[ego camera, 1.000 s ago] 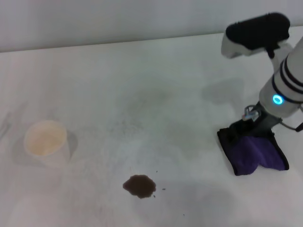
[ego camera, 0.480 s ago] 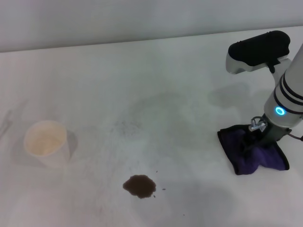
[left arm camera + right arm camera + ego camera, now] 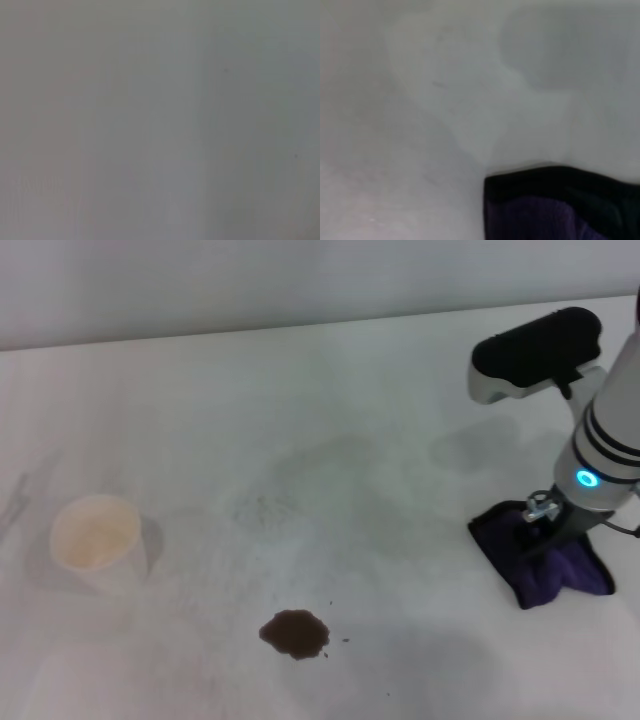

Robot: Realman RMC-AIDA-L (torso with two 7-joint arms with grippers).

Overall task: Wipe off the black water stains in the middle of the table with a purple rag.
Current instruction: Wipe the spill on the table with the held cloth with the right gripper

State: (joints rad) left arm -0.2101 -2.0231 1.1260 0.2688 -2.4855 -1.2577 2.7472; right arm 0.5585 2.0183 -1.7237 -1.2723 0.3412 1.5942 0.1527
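The black water stains (image 3: 294, 633) are a small dark brown blotch on the white table (image 3: 330, 420), at the near middle in the head view. The purple rag (image 3: 562, 572) with black edging lies bunched at the right. My right gripper (image 3: 543, 537) stands on the rag's middle, closing on it, with the cloth gathered around it. The rag's black edge and purple cloth also show in the right wrist view (image 3: 540, 215). The stain is far to the left of the rag. My left gripper is out of view; its wrist view shows only a plain surface.
A white paper cup (image 3: 97, 540) stands upright at the left of the table. Faint grey speckles (image 3: 260, 505) mark the table's middle. The table's far edge (image 3: 300, 328) runs along the back.
The right arm has sunk onto the rag. The rag has bunched up narrower around the gripper and shifted slightly right. The stain and cup have not moved.
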